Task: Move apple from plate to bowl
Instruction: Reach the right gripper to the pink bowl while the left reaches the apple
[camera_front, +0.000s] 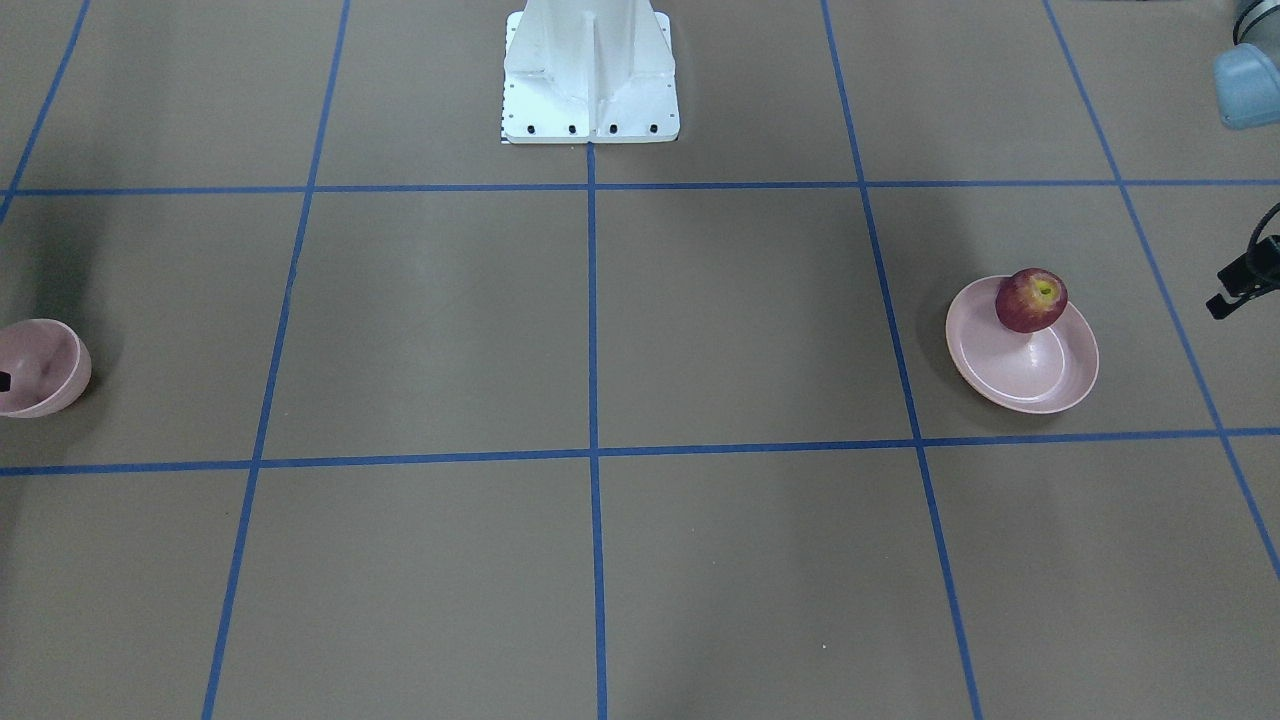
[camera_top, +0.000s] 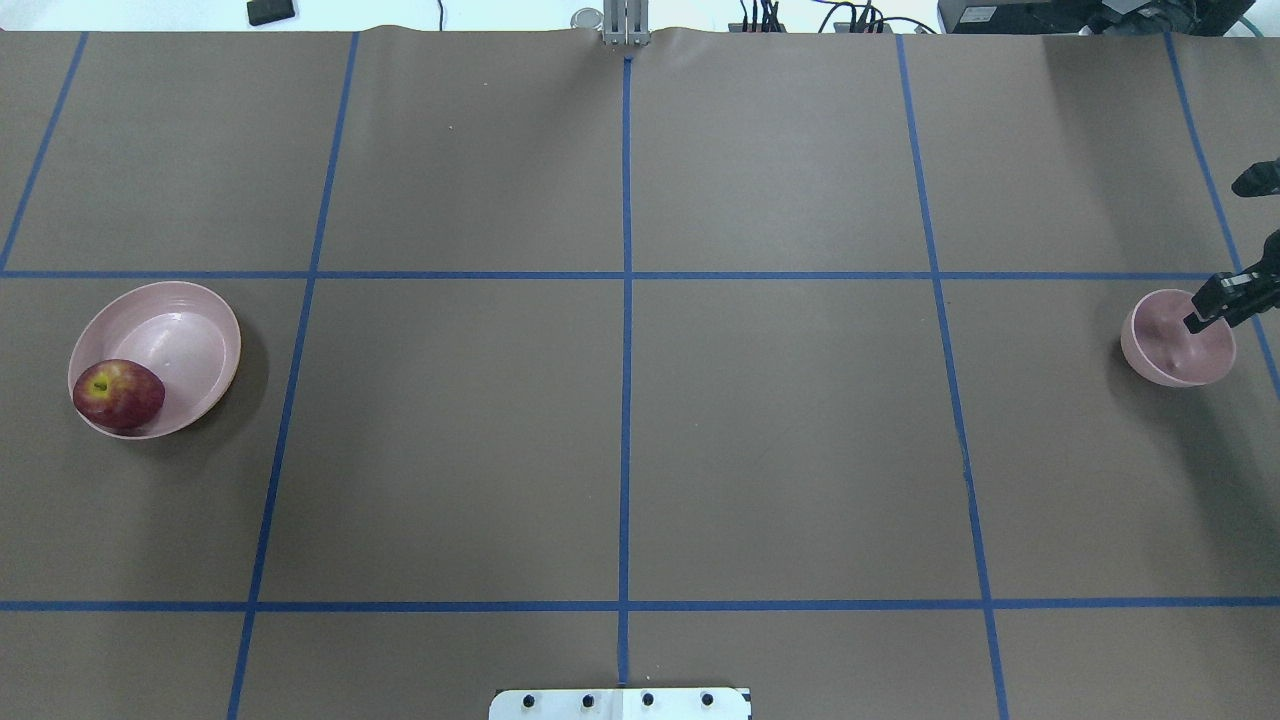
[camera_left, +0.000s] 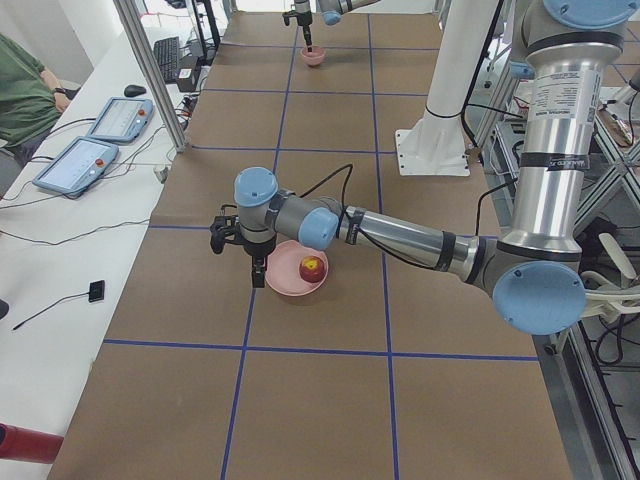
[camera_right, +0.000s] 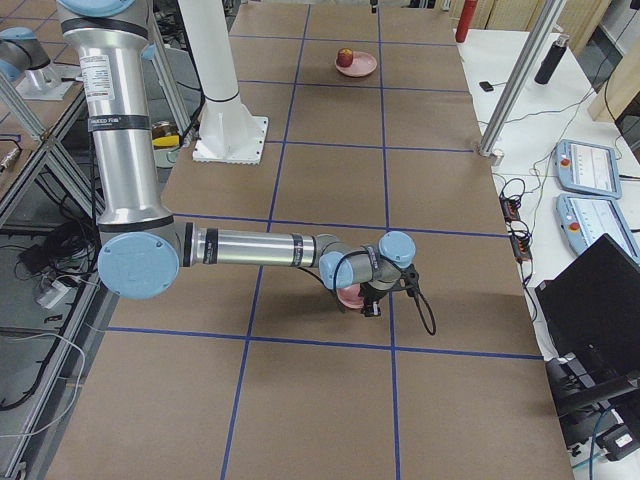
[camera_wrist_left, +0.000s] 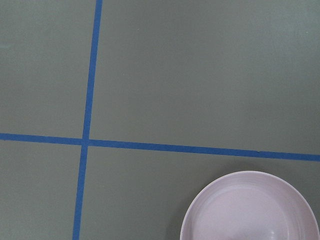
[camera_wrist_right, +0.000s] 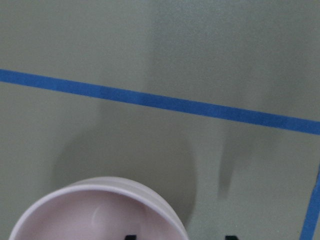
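Note:
The dark-red apple (camera_top: 118, 394) lies on the near edge of the pale-pink plate (camera_top: 175, 330) at the table's left side; it also shows in the front-facing view (camera_front: 1032, 299). My left gripper (camera_left: 240, 255) hovers just beside the plate on its outer side, apart from the apple, fingers spread and empty. The left wrist view shows only part of the plate. The small deep pink bowl (camera_top: 1165, 345) stands at the far right. My right gripper (camera_top: 1225, 300) is open at the bowl, one fingertip (camera_wrist_right: 131, 236) inside the rim and one outside.
The white robot base (camera_front: 590, 70) stands at the middle of the table's near edge. Blue tape lines form a grid on the brown tabletop (camera_top: 620, 440). An operator's bench with tablets (camera_left: 100, 140) and a metal post (camera_left: 150, 70) runs along the far side.

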